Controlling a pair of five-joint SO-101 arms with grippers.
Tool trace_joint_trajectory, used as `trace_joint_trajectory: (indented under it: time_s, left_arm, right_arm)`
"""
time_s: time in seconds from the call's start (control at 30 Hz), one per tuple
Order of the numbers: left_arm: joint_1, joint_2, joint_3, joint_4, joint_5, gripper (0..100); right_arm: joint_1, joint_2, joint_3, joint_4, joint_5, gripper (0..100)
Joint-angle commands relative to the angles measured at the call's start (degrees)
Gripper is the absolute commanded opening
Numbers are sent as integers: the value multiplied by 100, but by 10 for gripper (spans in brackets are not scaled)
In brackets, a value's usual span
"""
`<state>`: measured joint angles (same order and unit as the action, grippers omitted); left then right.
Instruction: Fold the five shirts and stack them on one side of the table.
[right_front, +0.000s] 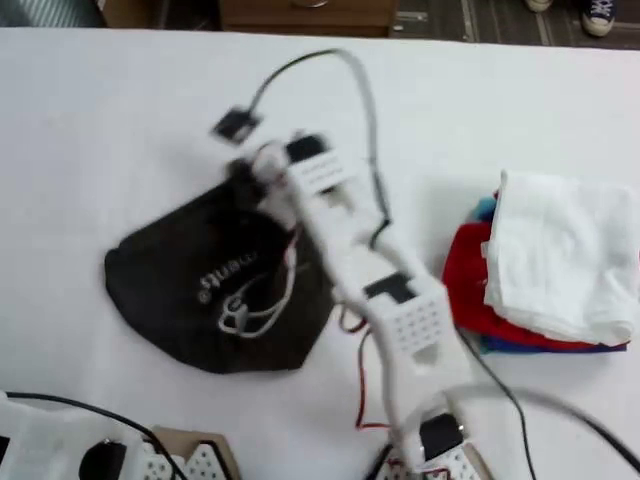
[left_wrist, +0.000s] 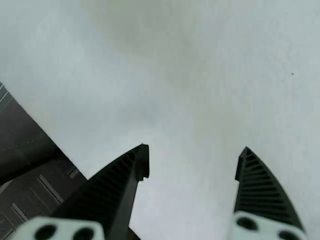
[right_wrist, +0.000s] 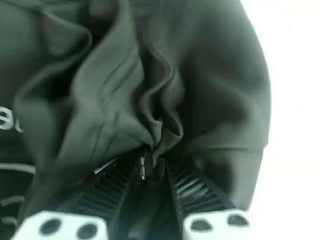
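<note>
Closest in, the right gripper (right_wrist: 150, 167) is pinching a bunched fold of the black shirt (right_wrist: 200, 90), which is lying crumpled at centre-left of the high view on the white surface (right_front: 480, 100). The left gripper (left_wrist: 195, 147) is hanging over the surface with its jaws spread wide. At the right edge, a folded white shirt (right_front: 565, 250) is sitting atop a red shirt (right_front: 465, 280) and a blue shirt (right_front: 530, 346).

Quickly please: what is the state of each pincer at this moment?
Left pincer: open, holding nothing, above the table.
Right pincer: closed on a fold of the black shirt.
</note>
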<state>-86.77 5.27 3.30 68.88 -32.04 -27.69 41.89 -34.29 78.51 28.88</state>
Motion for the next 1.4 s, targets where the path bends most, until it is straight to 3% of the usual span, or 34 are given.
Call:
trace_joint_trajectory:
  time_s: [0.0, 0.17, 0.37, 0.6, 0.7, 0.9, 1.07, 1.37]
  left_arm:
    - [527, -18, 110, -18, -18, 297]
    - [1820, -18, 804, -26, -35, 297]
    - [3780, -18, 1341, -26, -44, 297]
    - [5486, -62, 1059, -9, -26, 297]
    - [6101, -35, 725, 18, -9, 297]
    - [7130, -26, 207, -26, -9, 297]
    - [7895, -18, -75, -299, -9, 297]
    - [8738, 686, -92, -888, 255, 297]
  right_arm:
    - [295, -57, -879, 743, 35, 21]
    - [532, -31, -1635, 1499, 35, 22]
    - [919, -40, -2163, 1710, 35, 25]
    - [831, -163, -2286, 1842, -9, 26]
    - [989, -558, -2119, 1965, -9, 97]
    - [927, -1525, -1442, 1956, 176, 301]
    - [1323, -2457, -993, 1956, 193, 291]
    - [2905, -4022, 651, 1956, 237, 290]
